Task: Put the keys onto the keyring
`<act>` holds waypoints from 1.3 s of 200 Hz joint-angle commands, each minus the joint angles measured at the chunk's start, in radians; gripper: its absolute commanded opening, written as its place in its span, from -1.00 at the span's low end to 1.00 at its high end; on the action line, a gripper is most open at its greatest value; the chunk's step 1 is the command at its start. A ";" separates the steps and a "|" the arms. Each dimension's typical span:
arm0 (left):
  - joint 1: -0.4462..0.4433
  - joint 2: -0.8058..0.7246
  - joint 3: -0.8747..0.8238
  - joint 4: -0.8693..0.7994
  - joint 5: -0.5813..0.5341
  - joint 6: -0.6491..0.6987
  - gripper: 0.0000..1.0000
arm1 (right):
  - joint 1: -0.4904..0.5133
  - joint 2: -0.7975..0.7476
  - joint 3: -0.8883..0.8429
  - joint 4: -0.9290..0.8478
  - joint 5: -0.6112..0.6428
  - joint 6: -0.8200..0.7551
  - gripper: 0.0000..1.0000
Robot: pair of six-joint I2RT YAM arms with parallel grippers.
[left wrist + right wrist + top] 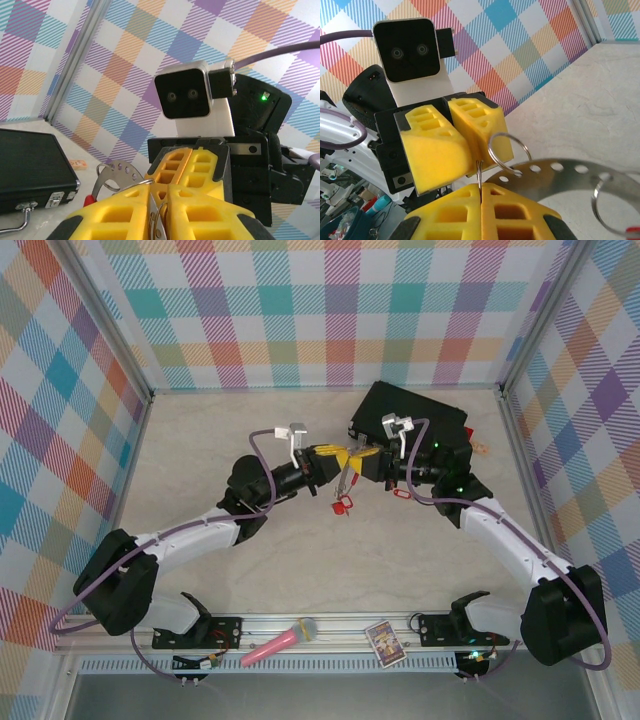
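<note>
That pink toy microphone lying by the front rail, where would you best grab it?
Grip the pink microphone around the middle of its handle, coming straight down. It lies flat and slanted on the rail, so the jaws should probably close across the slim handle, turned to match its slant; the rounded grey head looks likelier to slip.

Keys [343, 504] red; case [410, 412] black; walls [320, 310] pastel plaid; tabletop [200, 440] beige; microphone [280, 642] pink.

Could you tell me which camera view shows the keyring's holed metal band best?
The right wrist view: the keyring band sweeps across the lower frame, its row of holes sharp. The left wrist view catches a short holed piece of it. From above it is too small to make out.
</note>
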 commanded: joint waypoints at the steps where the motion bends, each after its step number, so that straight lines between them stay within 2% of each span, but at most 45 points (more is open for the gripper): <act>1: 0.011 -0.002 0.037 0.030 0.024 -0.036 -0.68 | -0.005 0.006 0.028 0.002 -0.002 0.000 -1.00; 64: 0.020 0.003 0.051 -0.026 0.098 -0.021 -0.59 | -0.010 0.014 0.042 -0.009 -0.008 -0.006 -1.00; 120: 0.083 -0.048 0.051 -0.142 0.121 0.019 -0.56 | -0.015 0.029 0.062 -0.083 -0.034 -0.054 -1.00; 149: 0.094 -0.055 0.075 -0.225 0.171 0.061 -0.55 | -0.015 0.038 0.069 -0.087 -0.048 -0.063 -1.00; 197: 0.094 -0.035 0.081 -0.231 0.232 0.055 -0.51 | -0.015 0.044 0.077 -0.078 -0.061 -0.067 -1.00; 260: 0.094 -0.013 0.091 -0.211 0.260 0.032 -0.50 | -0.015 0.039 0.073 -0.072 -0.064 -0.063 -1.00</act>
